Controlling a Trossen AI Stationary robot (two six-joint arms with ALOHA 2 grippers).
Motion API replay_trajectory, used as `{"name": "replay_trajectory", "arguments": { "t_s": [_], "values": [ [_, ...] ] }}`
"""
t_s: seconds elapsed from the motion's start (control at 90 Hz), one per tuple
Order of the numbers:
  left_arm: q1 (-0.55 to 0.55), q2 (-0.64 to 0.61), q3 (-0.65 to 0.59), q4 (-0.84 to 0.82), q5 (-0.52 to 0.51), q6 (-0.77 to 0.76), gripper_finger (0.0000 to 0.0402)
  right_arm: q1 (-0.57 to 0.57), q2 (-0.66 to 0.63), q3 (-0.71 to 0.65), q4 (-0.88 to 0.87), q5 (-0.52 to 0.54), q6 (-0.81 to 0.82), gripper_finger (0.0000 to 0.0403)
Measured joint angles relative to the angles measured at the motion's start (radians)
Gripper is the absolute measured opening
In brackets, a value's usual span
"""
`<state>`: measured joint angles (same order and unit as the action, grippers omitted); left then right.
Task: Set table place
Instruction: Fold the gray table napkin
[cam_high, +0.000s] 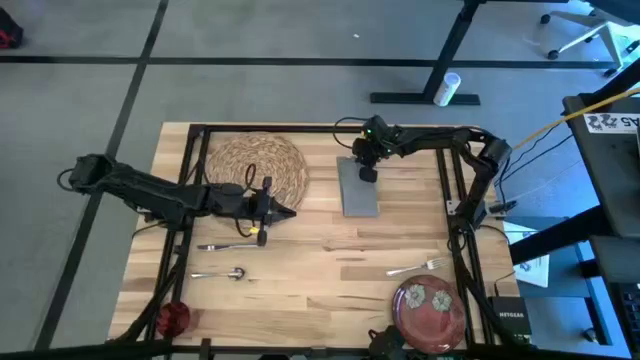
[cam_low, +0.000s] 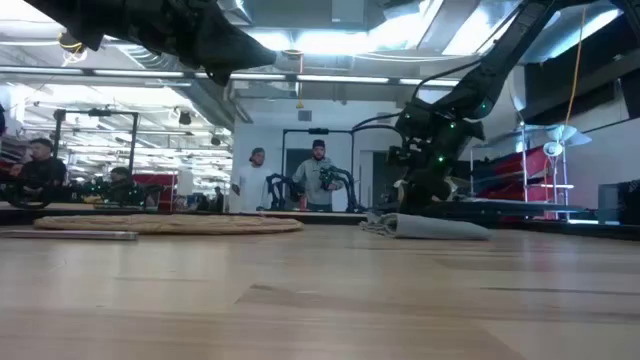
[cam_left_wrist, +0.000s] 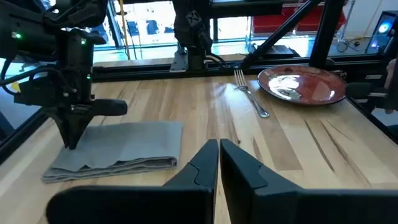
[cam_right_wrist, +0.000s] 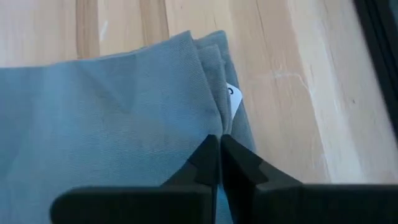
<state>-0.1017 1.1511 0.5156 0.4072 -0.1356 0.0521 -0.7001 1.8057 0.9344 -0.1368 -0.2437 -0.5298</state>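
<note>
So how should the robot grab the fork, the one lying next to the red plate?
Probably by the thin handle, coming straight down from above. The fork lies flat on the table, its tines nearly at the plate, so the handle end, pointing away from the plate, has more room for the fingers.

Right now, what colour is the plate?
Dark red with pale flowers, the plate shows best in the high view.

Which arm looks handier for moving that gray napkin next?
The right, probably. Its gripper hangs over the napkin, fingers shut, at its far end. The left gripper, also shut, sits by the mat, farther off.
</note>
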Motion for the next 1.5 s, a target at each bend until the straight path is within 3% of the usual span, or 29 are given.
{"name": "replay_trajectory", "arguments": {
  "t_s": [0.189, 1.5],
  "values": [
    [0.0, 0.0, 0.0, 0.0, 0.001, 0.0, 0.0, 0.0, 0.0, 0.001, 0.013, -0.038, 0.002, 0.0],
    [0.0, 0.0, 0.0, 0.001, 0.0, 0.0, 0.0, 0.039, -0.001, 0.087, 0.075, -0.046, 0.02, 0.0]
  ]
}}
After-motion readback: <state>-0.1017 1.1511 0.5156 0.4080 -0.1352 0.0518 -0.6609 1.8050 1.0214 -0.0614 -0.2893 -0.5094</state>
